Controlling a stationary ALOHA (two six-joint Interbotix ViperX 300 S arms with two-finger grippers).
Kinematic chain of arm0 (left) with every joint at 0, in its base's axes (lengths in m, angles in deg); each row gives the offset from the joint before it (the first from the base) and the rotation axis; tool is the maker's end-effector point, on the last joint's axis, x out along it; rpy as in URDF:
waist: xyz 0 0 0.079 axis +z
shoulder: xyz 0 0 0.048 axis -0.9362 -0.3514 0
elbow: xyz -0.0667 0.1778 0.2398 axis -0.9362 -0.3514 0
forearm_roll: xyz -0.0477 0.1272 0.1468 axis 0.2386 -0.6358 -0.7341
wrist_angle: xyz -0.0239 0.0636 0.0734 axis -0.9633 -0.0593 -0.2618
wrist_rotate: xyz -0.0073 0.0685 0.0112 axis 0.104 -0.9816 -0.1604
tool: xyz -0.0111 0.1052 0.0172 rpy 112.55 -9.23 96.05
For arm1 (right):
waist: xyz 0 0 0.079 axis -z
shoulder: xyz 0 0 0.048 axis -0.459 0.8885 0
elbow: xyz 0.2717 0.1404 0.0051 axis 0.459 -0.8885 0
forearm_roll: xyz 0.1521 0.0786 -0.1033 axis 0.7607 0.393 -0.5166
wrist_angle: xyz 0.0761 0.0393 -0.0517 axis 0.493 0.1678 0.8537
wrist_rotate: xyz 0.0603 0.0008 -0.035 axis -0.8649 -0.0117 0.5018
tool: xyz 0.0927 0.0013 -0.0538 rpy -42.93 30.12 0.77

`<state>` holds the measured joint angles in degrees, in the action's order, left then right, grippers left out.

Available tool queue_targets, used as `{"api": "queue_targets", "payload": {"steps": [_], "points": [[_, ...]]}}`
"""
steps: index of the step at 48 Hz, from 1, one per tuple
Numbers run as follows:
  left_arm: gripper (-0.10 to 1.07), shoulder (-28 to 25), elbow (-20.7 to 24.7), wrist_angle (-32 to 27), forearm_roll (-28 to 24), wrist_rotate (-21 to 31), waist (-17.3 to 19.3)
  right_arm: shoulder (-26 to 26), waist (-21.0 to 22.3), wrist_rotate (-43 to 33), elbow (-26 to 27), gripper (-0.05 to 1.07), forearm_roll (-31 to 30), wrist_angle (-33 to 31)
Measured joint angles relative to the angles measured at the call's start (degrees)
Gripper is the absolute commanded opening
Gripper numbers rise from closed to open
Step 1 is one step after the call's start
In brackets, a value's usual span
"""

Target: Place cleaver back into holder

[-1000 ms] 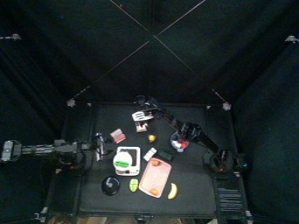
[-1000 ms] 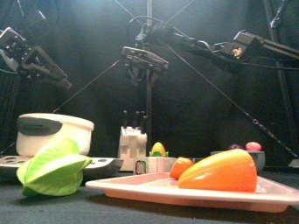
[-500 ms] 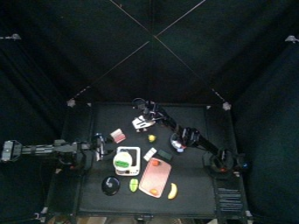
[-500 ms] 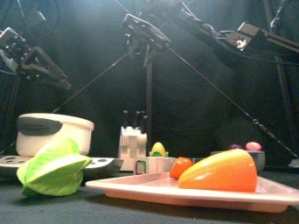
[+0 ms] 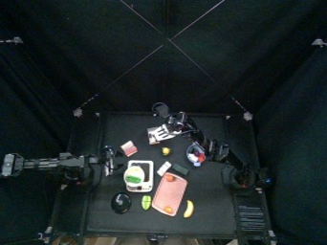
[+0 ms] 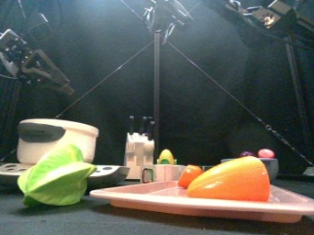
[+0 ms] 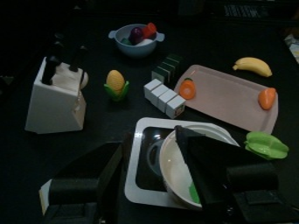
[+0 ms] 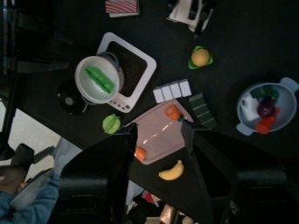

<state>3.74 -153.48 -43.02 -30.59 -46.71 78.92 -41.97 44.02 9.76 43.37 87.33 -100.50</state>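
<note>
Your left tool (image 7: pixel 159 171) and right tool (image 8: pixel 165 154) both hang wide open, gripping nothing. Can't pick out the cleaver itself, only dark handles poking out of the white holder (image 7: pixel 52 103) on the tabletop.

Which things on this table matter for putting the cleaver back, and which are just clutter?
Part of the job: cleaver; white knife holder.

Lying about: pink tray; banana; corn cob; fruit bowl; green leaf; red-and-white piece.
</note>
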Motion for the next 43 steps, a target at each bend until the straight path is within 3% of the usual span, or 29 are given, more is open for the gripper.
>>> {"api": "queue_targets", "payload": {"steps": [12, 19, 30, 43], "points": [[0.84, 0.0, 0.0, -0.1, 0.1, 0.0, 0.0, -13.9, -1.5, 0.0, -17.1, 0.82, -7.6, 0.1], [0.84, 0.0, 0.0, -0.1, 0.1, 0.0, 0.0, -19.2, -3.0, 0.2, -23.7, 0.82, -12.0, 0.1], [0.84, 0.0, 0.0, -0.1, 0.1, 0.1, 0.0, -24.8, -4.0, -0.1, -31.6, 0.82, -13.7, 0.2], [0.84, 0.0, -0.2, 0.0, 0.4, 0.1, 0.0, -36.4, -5.0, -0.8, -46.3, 0.82, -18.5, 0.2]]}}
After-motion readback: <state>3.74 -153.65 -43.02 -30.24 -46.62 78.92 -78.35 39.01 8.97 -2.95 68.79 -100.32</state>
